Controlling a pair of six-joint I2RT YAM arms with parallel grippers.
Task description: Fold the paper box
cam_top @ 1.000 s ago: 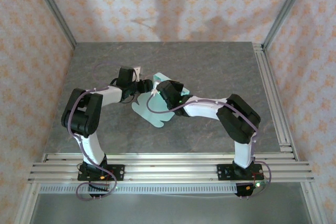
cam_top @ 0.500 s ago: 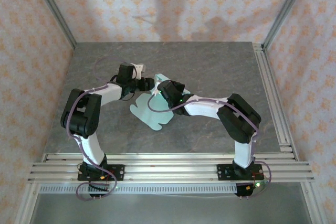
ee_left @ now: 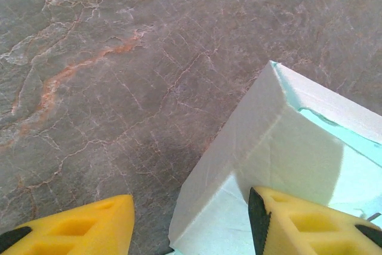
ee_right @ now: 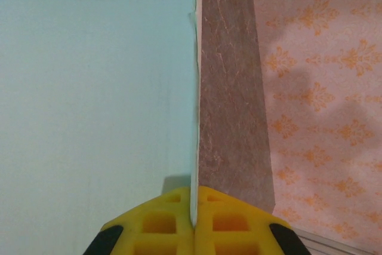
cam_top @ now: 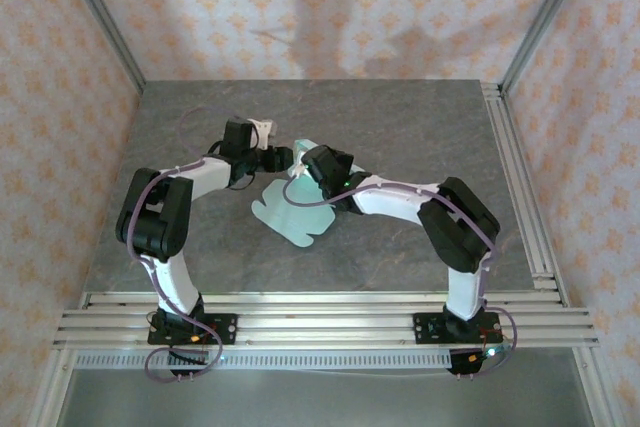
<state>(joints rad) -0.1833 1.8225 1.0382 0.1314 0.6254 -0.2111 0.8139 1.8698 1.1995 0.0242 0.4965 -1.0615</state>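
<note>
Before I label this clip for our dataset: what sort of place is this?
Probably a robot test cell, not a home: a stone-look table edged with aluminium rails, with patterned backdrop walls on three sides.

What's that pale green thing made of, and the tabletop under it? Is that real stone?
The paper box looks like thin matte card: pale mint, no shine, sharply creased. The tabletop looks like veined grey stone, though it may be a printed laminate.
</note>
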